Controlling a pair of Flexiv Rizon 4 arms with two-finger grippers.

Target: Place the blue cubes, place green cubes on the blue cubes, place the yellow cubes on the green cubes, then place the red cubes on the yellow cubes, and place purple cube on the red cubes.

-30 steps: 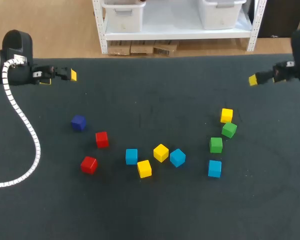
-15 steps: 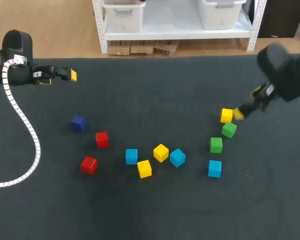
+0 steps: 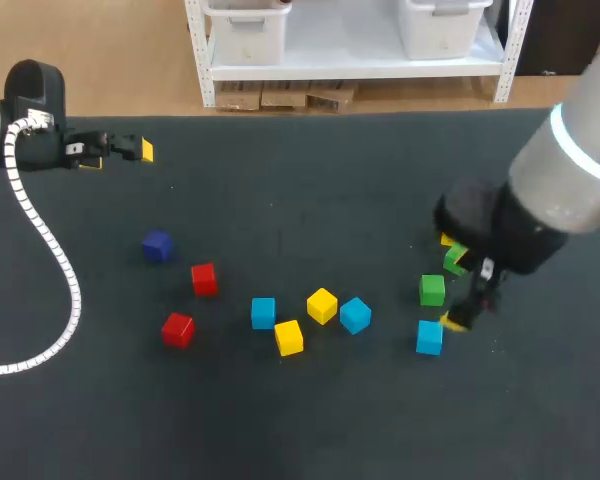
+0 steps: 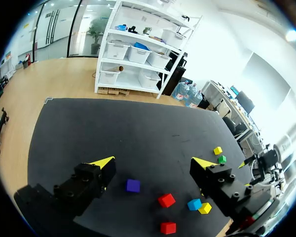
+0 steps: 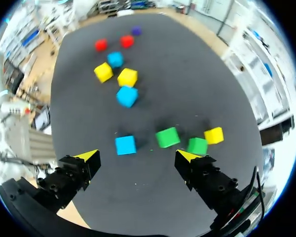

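Observation:
Cubes lie scattered on the black table (image 3: 280,420). A purple cube (image 3: 157,245) and two red cubes (image 3: 204,279) (image 3: 177,328) lie at the left. In the middle are two blue cubes (image 3: 263,312) (image 3: 355,315) and two yellow cubes (image 3: 322,305) (image 3: 289,337). At the right are a blue cube (image 3: 429,337), a green cube (image 3: 432,290), and a second green cube (image 3: 454,258) and a yellow cube (image 3: 446,240) partly hidden by my right arm. My right gripper (image 3: 468,296) (image 5: 138,157) hangs open above this right group, holding nothing. My left gripper (image 3: 130,150) (image 4: 153,168) is open and empty at the far left.
A white ribbed cable (image 3: 50,250) from the left arm loops over the table's left side. In the right wrist view the blue cube (image 5: 125,144) lies just ahead of the fingers, with the green cubes (image 5: 167,137) (image 5: 197,145) and the yellow cube (image 5: 213,134) beside it.
My right arm has swung in from the table's far right edge and come down over the right group of cubes. The left arm and all cubes have stayed put.

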